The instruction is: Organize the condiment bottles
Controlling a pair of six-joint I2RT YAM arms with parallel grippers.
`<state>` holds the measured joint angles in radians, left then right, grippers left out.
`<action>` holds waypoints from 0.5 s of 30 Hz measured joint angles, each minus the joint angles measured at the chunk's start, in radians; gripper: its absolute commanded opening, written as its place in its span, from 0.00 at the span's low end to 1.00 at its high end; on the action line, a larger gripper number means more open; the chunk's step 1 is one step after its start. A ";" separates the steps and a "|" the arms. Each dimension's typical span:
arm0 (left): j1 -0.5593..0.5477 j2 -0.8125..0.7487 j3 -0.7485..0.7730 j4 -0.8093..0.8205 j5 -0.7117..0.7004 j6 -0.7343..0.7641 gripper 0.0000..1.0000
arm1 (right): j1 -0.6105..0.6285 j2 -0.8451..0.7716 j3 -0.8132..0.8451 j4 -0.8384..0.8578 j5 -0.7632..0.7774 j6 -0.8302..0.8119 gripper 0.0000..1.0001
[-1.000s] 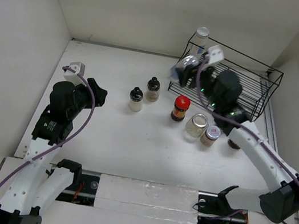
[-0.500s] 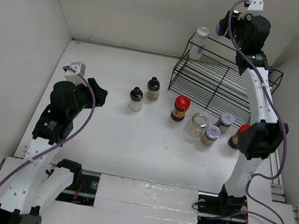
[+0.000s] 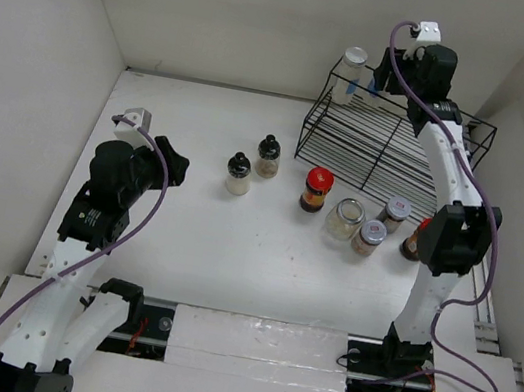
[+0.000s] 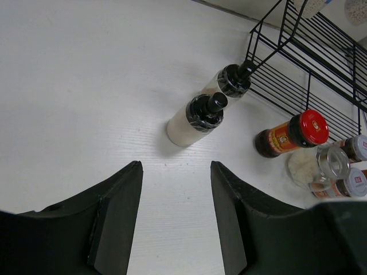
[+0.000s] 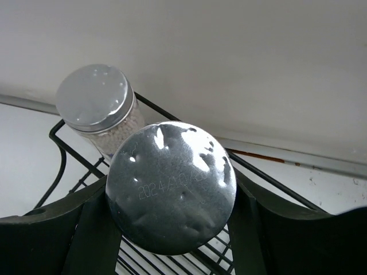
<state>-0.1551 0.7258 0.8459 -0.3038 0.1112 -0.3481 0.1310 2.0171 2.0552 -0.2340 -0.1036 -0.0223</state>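
Note:
My right gripper (image 3: 382, 78) is shut on a silver-lidded jar (image 5: 171, 195) and holds it over the back left corner of the black wire rack (image 3: 393, 143), right next to another silver-lidded jar (image 3: 350, 73) standing on the top shelf (image 5: 94, 97). My left gripper (image 4: 176, 172) is open and empty over the table, short of two black-capped pale bottles (image 4: 195, 117) (image 4: 229, 83). A red-capped amber bottle (image 3: 316, 188), a clear jar (image 3: 344, 219) and two silver-lidded jars (image 3: 369, 237) (image 3: 396, 212) stand in front of the rack. A second red cap (image 3: 418, 240) shows partly behind my right arm.
The rack stands against the back wall at the right. White walls close in the table on the left, back and right. My right arm stretches up across the rack's right half.
My right gripper carried the jar from the rack's front left up to its back corner, then came down a little beside the standing jar. The left arm has not moved.

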 measured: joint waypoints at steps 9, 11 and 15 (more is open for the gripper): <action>0.000 -0.002 0.000 0.000 -0.001 0.000 0.46 | -0.009 0.042 0.019 -0.016 -0.010 0.000 0.55; 0.000 -0.002 0.000 0.000 -0.001 0.000 0.46 | -0.004 0.067 0.020 -0.018 -0.009 0.000 0.58; 0.000 -0.002 0.000 0.000 -0.004 0.000 0.46 | 0.009 0.113 0.045 -0.018 0.000 0.000 0.64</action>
<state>-0.1547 0.7242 0.8455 -0.3035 0.1074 -0.3481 0.1402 2.1300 2.0998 -0.2520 -0.1040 -0.0223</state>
